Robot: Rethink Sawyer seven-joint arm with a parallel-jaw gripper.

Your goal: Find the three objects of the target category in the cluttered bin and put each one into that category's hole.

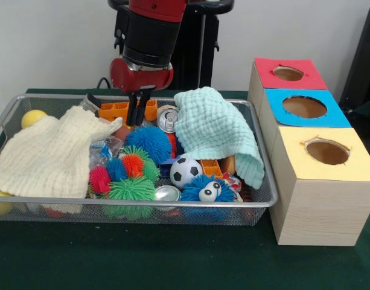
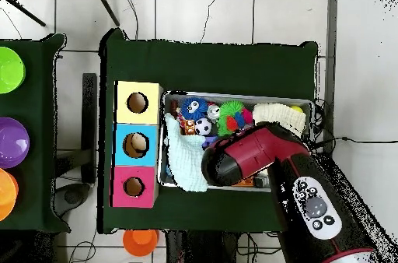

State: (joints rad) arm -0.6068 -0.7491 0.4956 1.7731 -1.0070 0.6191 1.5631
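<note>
My gripper (image 1: 136, 122) hangs at the back of the wire bin (image 1: 142, 202), its tips above the pile in front of an orange block (image 1: 115, 110) and just left of a soda can (image 1: 168, 119). The jaws stand close together with nothing seen between them. In front lie a blue spiky ball (image 1: 149, 142), a green spiky ball (image 1: 131, 190), a soccer ball (image 1: 185, 171), a blue googly-eyed ball (image 1: 206, 190) and a second can (image 1: 167, 193). In the overhead view my arm (image 2: 256, 155) hides the gripper and much of the bin (image 2: 233, 95).
A yellow cloth (image 1: 49, 157) covers the bin's left part and a mint cloth (image 1: 218, 133) its right. A yellow ball (image 1: 32, 117) sits at the back left. Right of the bin stand the red (image 1: 288, 74), blue (image 1: 304, 107) and yellow (image 1: 327, 152) hole boxes.
</note>
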